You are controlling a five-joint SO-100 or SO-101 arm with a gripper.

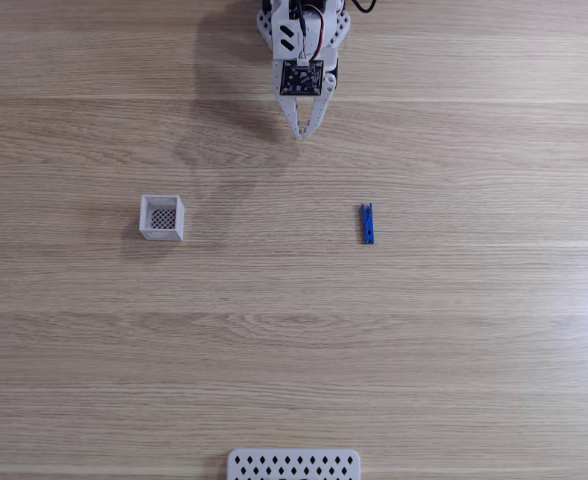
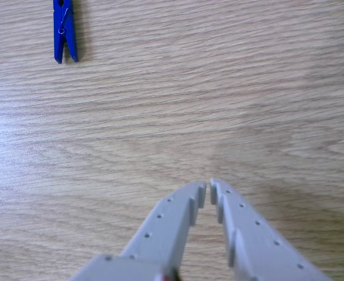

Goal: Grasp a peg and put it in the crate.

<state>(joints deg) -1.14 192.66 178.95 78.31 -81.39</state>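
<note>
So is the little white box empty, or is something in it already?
Empty. In the fixed view the crate shows only its dark mesh bottom, and the blue peg lies on the table, well off to its right.

In the fixed view the pincer (image 1: 301, 130) hangs at the top centre of the table (image 1: 454, 350), tips pointing down the picture. The peg (image 1: 367, 223) lies below it and a little to its right, lengthwise up and down the picture; the crate (image 1: 162, 218) stands well to its lower left (about level with the peg, the two well apart). A perforated plate (image 1: 293, 465) sits at the bottom edge, straight below the pincer. In the other view the peg (image 2: 64, 30) lies ahead of the pincer (image 2: 209, 187), far to its upper left.
</note>
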